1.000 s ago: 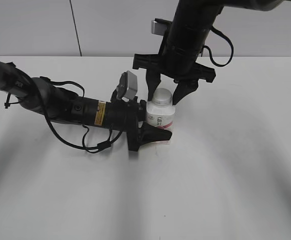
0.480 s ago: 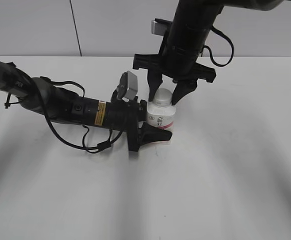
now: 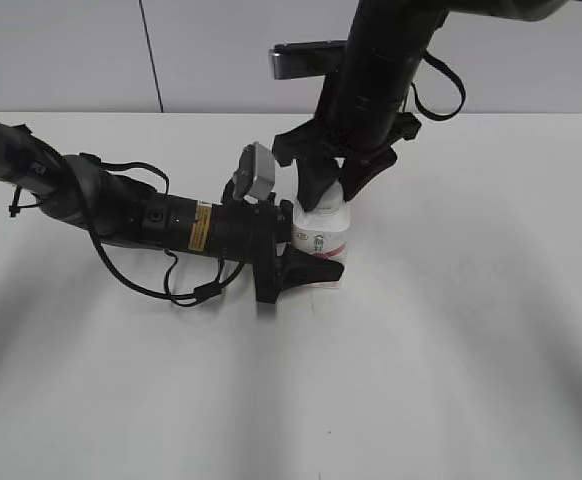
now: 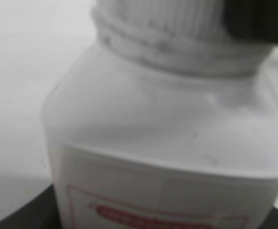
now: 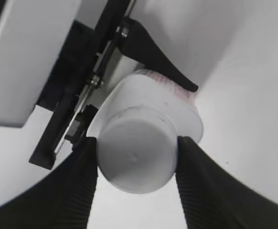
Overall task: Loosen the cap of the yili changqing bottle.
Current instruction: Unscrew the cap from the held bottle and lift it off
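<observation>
Yili changqing bottle [image 3: 320,239] upright on white table [image 3: 451,320], mid-scene. Left gripper [image 3: 309,262] comes in sideways, jaws part-open and clamped around the bottle body. Right gripper [image 5: 136,162] comes from above, fingers [image 5: 79,176] part-open and pressed on both sides of the white cap [image 5: 135,155], gripping it
</observation>
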